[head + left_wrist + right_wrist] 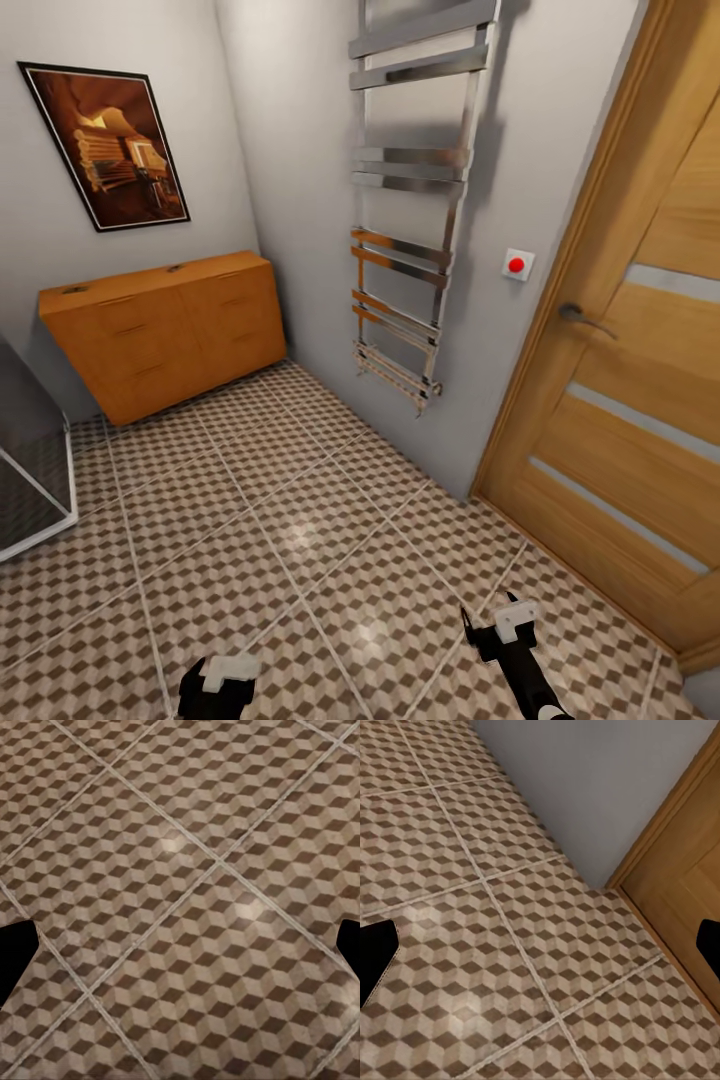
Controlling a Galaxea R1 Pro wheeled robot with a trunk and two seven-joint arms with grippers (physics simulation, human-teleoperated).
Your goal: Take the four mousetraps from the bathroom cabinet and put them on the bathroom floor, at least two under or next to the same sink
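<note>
The orange-brown cabinet (165,330) stands against the far left wall, its drawers closed. Two small flat dark-marked mousetraps (75,290) (175,267) lie on its top, too small to make out in detail. The cube-patterned bathroom floor (300,520) stretches between me and the cabinet. My left gripper (220,672) and right gripper (492,618) hang low at the near edge, far from the cabinet. Each wrist view shows the left gripper (180,949) and right gripper (540,952) open over bare tiles, holding nothing. The sink is out of view.
A chrome towel rail (410,250) hangs on the right wall, with a red button plate (517,264) beside it. A closed wooden door (640,400) with a lever handle (585,318) is at the right. A glass enclosure corner (30,460) juts in at left. A framed picture (105,145) hangs above the cabinet.
</note>
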